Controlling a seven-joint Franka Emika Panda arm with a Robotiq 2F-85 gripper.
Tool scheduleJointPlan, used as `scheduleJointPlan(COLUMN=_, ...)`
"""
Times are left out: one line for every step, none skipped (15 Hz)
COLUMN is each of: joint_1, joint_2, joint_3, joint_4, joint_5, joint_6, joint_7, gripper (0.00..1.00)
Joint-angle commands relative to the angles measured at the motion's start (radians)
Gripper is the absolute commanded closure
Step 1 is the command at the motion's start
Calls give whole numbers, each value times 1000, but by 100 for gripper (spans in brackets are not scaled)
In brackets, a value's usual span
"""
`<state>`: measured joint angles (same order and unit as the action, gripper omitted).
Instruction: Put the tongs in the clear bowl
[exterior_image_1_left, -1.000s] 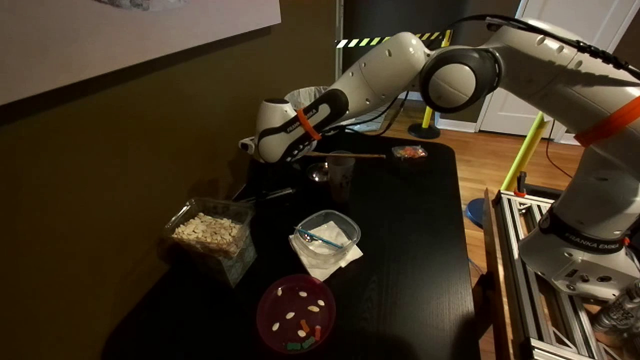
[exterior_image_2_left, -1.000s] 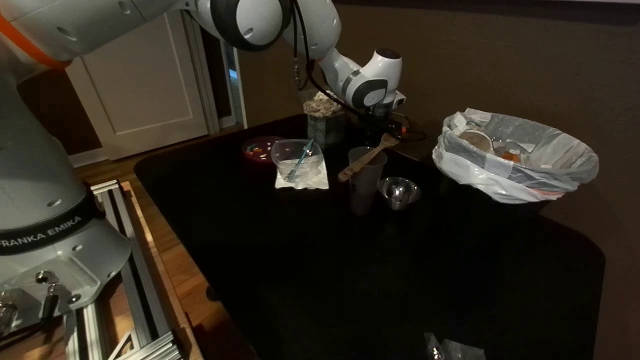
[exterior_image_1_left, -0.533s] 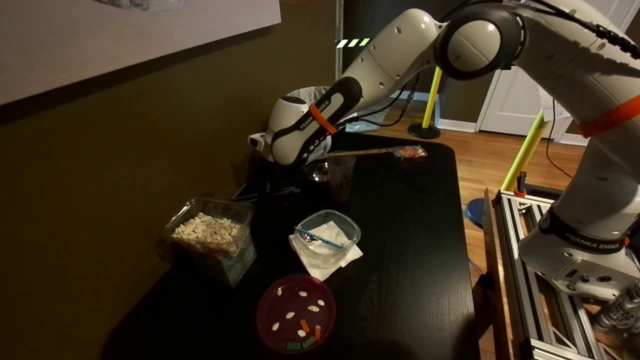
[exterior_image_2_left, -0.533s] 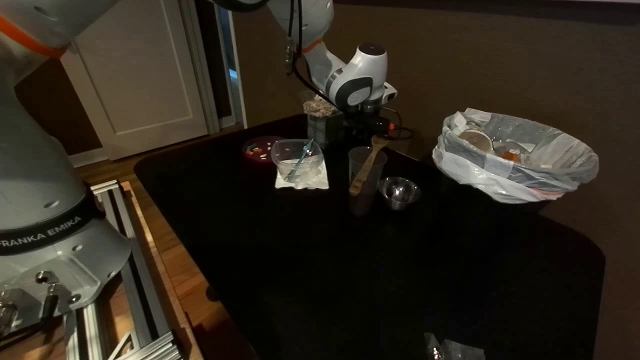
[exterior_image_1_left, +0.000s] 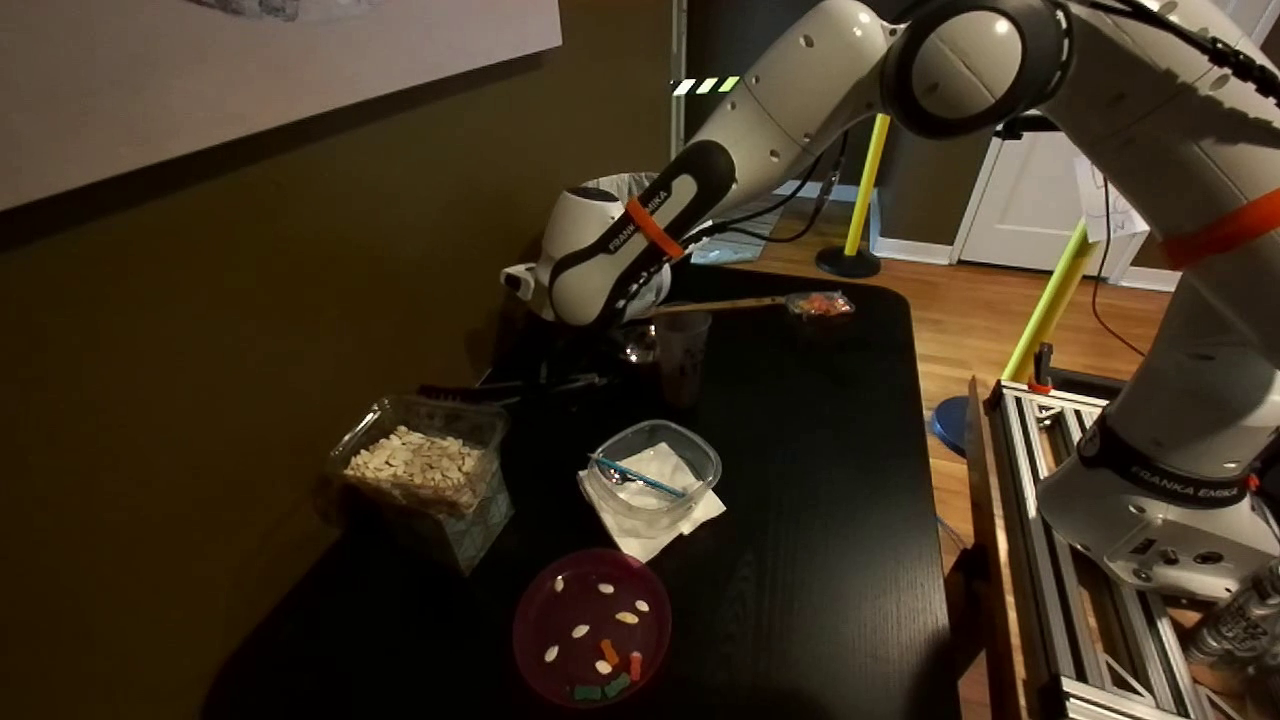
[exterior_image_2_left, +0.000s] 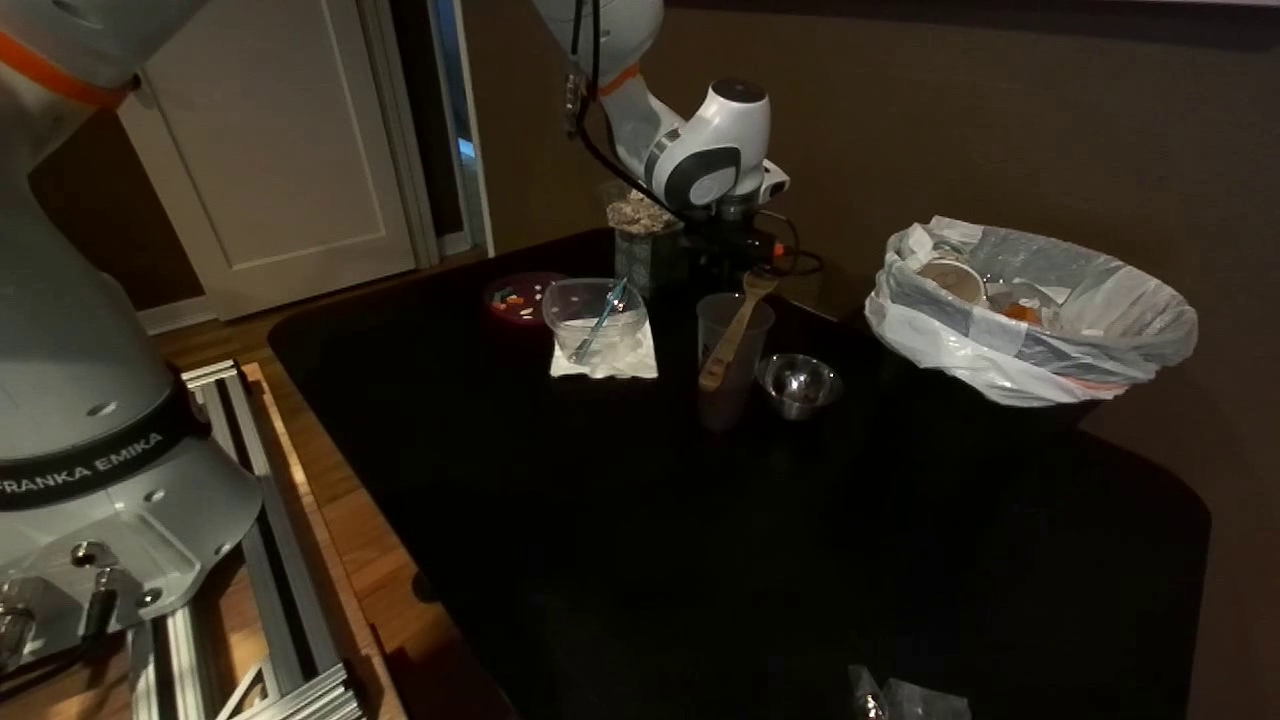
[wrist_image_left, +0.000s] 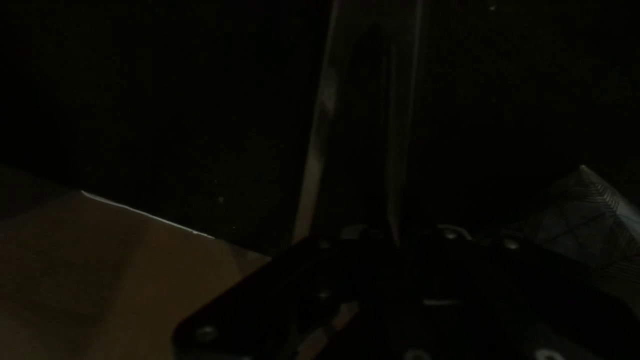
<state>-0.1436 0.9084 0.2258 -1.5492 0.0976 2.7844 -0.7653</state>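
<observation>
The tongs are thin and metallic. In the wrist view the tongs (wrist_image_left: 312, 160) run from the top edge down to my gripper (wrist_image_left: 400, 237), their right arm ending between the fingers. The picture is very dark; the fingers look close together and shut on the tongs. In an exterior view the tongs (exterior_image_1_left: 590, 381) lie under my gripper (exterior_image_1_left: 550, 372), with a dark end past the table's back edge. The arm hides the tongs in the other exterior view, where the dark gripper (exterior_image_2_left: 725, 262) shows. The clear bowl (exterior_image_1_left: 640, 517), also here (exterior_image_2_left: 572, 310), stands on a white napkin with a blue-handled spoon inside.
A tall cup (exterior_image_2_left: 738, 400) with a wooden spatula (exterior_image_2_left: 735, 335) across its top stands near the gripper, beside a metal bowl (exterior_image_2_left: 800, 398). A box of pale flakes (exterior_image_1_left: 465, 530), a dark red plate (exterior_image_1_left: 535, 665) and a lined bin (exterior_image_2_left: 1000, 375) stand around.
The arm has shifted toward the bowl side and then risen slightly. The tongs' dark end now shows past the table edge. The wooden spatula has turned on the cup.
</observation>
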Motion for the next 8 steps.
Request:
scheduleJointPlan(joint_1=-26, joint_2=-21, joint_3=44, joint_4=-33, joint_5=-24, joint_6=33, joint_7=9, gripper=97)
scheduleJointPlan(joint_1=-31, joint_2=-36, joint_3=55, joint_4=-56, joint_5=-22, joint_6=46, joint_7=6, gripper=97)
scheduleJointPlan(joint_1=-29, joint_2=-48, joint_3=57, joint_4=-75, joint_5=-22, joint_6=60, joint_7=13, gripper=97)
scheduleJointPlan(joint_1=-28, joint_2=-61, joint_3=59, joint_4=-92, joint_5=-22, joint_6=68, joint_7=20, gripper=97)
scheduleJointPlan(joint_1=-24, joint_2=-75, joint_3=58, joint_4=-115, joint_5=-24, joint_6=95, joint_7=29, gripper=97)
scheduleJointPlan(joint_1=-15, joint_2=-93, joint_3=51, joint_4=-140, joint_5=-27, joint_6=132, joint_7=44, gripper=97)
scheduleJointPlan(joint_1=-12, joint_2=-107, joint_3=51, joint_4=-163, joint_5=-28, joint_6=167, joint_7=57, gripper=97)
scheduleJointPlan(joint_1=-10, joint_2=-124, joint_3=49, joint_4=-187, joint_5=-32, joint_6=198, joint_7=74, gripper=97)
